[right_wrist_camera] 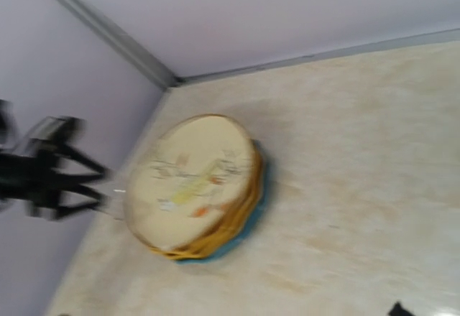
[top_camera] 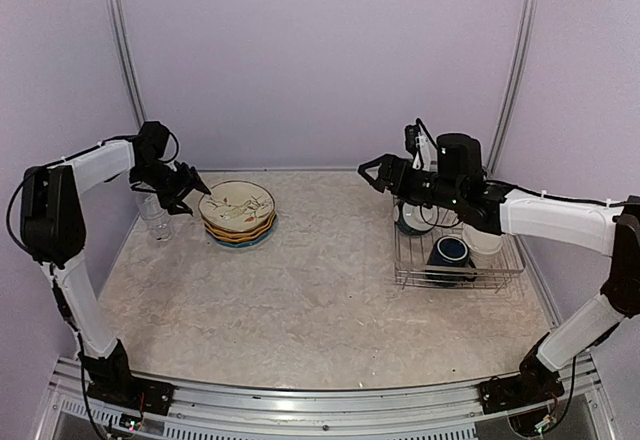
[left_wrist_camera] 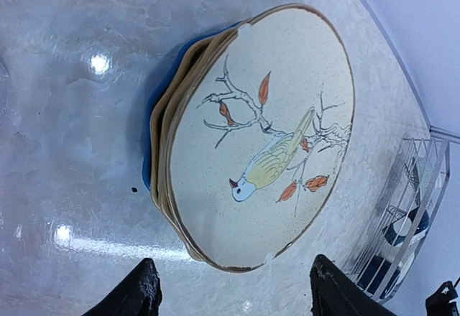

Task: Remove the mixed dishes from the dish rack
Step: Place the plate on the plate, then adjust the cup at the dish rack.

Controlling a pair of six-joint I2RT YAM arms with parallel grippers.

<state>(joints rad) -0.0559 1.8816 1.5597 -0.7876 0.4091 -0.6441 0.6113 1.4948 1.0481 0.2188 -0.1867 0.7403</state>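
1. Left tool (top_camera: 195,198), released and empty, at 9 o'clock of the stacked plates (top_camera: 238,214), near the clear tumbler (top_camera: 155,218)
2. Right tool (top_camera: 366,175), jaws apart, empty, at 10 o'clock of the dish rack (top_camera: 458,278)
3. Inside, at 3 o'clock of the surface (top_camera: 320,305): teal bowl (top_camera: 405,225), dark blue mug (top_camera: 450,251), cream mug (top_camera: 487,248)

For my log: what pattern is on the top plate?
Cream round plate: yellow bird on branch, orange leaves; best in left wrist view.
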